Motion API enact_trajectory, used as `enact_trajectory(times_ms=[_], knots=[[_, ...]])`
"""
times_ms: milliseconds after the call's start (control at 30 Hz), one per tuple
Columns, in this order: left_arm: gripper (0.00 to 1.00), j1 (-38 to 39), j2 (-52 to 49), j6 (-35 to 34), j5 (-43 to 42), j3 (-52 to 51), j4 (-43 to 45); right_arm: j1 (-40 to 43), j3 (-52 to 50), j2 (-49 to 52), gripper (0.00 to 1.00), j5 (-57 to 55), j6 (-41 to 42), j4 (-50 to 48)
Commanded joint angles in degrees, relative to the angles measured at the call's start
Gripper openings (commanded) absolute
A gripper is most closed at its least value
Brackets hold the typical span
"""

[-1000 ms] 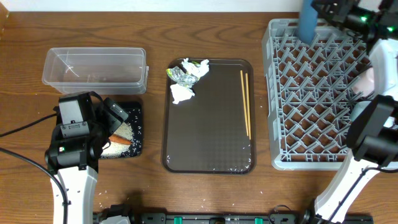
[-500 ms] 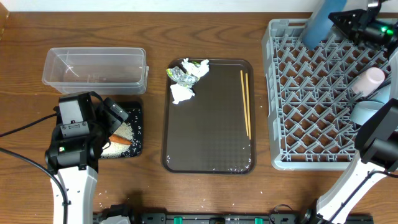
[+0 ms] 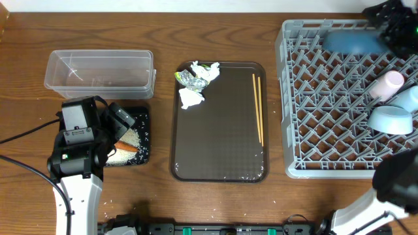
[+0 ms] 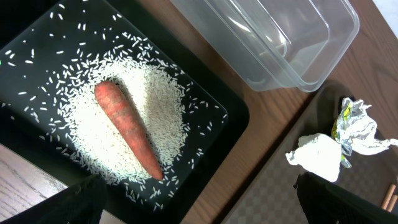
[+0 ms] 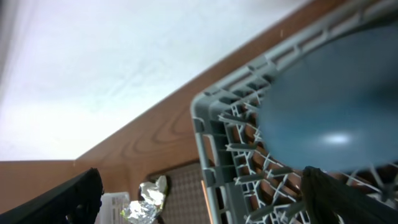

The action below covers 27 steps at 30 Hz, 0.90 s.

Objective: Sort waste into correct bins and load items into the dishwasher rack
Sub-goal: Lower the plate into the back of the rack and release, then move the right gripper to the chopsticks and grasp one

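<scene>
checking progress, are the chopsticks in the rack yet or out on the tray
Out: the chopsticks lie side by side on the dark-brown tray, near its right edge, apart from the grey rack.

left arm (image 3: 77,156): we see it folded at the near left, wrist tipped down | left gripper (image 3: 123,124): jaws wide, nothing between them (fingers (image 4: 81,199) sit at the wrist view's corners) | right arm (image 3: 398,179): reaches to the far right | right gripper (image 3: 394,19): blurred overhead, jaws wide, we see nothing held
</scene>
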State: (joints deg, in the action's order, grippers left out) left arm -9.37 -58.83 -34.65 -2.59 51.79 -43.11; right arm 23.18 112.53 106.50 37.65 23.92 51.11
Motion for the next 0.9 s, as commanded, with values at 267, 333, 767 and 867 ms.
enact_trajectory(times_ms=[267, 333, 767, 867], knots=[[1.00, -0.37, -0.28, 0.35, 0.70, 1.27, -0.11, -7.58, 0.50, -14.69, 0.99, -3.74, -4.76, 7.19], [1.00, -0.37, -0.28, 0.35, 0.70, 1.27, -0.13, -11.28, 0.50, -16.13, 0.99, -3.74, -6.25, 8.39], [1.00, -0.37, -0.28, 0.35, 0.70, 1.27, -0.13, -44.89, -5.66, -8.00, 0.99, -28.50, -7.15, 9.49], [1.00, -0.37, -0.28, 0.35, 0.70, 1.27, -0.13, -49.81, -7.02, -1.86, 0.98, -36.28, -6.78, 7.56]])
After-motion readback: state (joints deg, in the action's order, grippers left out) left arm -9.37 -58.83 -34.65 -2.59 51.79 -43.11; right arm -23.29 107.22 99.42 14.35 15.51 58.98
